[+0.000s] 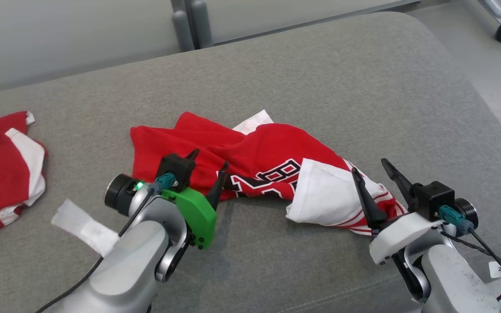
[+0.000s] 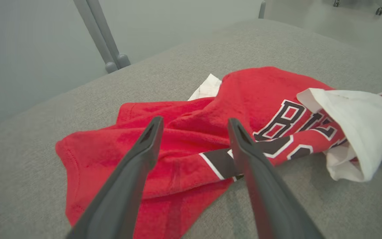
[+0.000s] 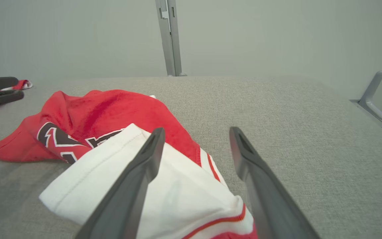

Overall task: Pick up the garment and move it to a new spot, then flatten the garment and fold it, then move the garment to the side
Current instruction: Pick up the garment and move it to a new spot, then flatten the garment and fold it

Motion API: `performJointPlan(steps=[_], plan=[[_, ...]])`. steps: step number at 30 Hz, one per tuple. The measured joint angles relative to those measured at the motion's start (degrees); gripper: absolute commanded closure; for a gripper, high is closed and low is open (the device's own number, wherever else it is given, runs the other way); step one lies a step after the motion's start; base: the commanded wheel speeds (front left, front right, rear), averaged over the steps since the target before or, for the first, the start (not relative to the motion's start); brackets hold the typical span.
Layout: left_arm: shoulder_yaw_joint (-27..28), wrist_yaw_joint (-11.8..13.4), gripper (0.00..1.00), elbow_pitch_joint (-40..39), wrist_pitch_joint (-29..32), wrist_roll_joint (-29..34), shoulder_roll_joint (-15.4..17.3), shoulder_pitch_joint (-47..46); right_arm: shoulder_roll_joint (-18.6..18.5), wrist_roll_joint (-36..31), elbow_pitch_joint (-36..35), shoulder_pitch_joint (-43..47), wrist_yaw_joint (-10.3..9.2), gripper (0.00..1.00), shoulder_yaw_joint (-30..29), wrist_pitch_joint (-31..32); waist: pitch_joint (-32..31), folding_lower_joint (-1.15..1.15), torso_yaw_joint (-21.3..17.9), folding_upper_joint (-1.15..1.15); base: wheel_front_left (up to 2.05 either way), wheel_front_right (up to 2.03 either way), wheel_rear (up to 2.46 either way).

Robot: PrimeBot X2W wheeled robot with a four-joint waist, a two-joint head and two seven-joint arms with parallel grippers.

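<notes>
A crumpled red garment point(image 1: 259, 161) with white sleeves and black-and-white lettering lies on the grey cushion, bunched into a long heap. My left gripper point(image 1: 209, 158) hovers open over its near left edge, and the left wrist view has red cloth point(image 2: 191, 132) lying between and beyond the fingers. My right gripper point(image 1: 370, 167) stands open at the garment's right end, above a white sleeve point(image 1: 328, 195). That sleeve point(image 3: 177, 186) lies under the left finger point(image 3: 138, 179) in the right wrist view. Neither gripper holds anything.
A second red and white garment point(image 1: 2, 165) lies at the cushion's left edge. A white strip point(image 1: 83, 226) sits beside my left forearm. The cushion point(image 1: 320, 78) drops off to a pale floor on the right. Grey posts point(image 1: 192, 26) stand behind it.
</notes>
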Motion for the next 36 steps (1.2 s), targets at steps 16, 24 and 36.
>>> performJointPlan(steps=[16,24,36], plan=[[6.8,0.1,0.00,-0.9,-5.8,-2.5,2.4,11.5,-3.0,-0.6,8.8,-4.8,1.01,0.00,1.2,4.5,-1.1,0.00,12.5,0.00,0.00,0.00,0.00],[9.2,0.1,0.00,-1.5,-6.4,-2.7,2.7,13.7,-2.9,-1.0,11.9,-5.5,1.49,0.00,2.3,6.6,-1.3,0.00,15.6,0.00,0.00,0.00,0.00],[12.4,0.1,0.00,-3.3,-7.0,-1.9,4.1,15.6,-4.4,-0.9,13.7,-6.4,1.97,0.00,2.8,7.2,-1.4,0.00,14.2,0.00,0.00,0.00,0.00]])
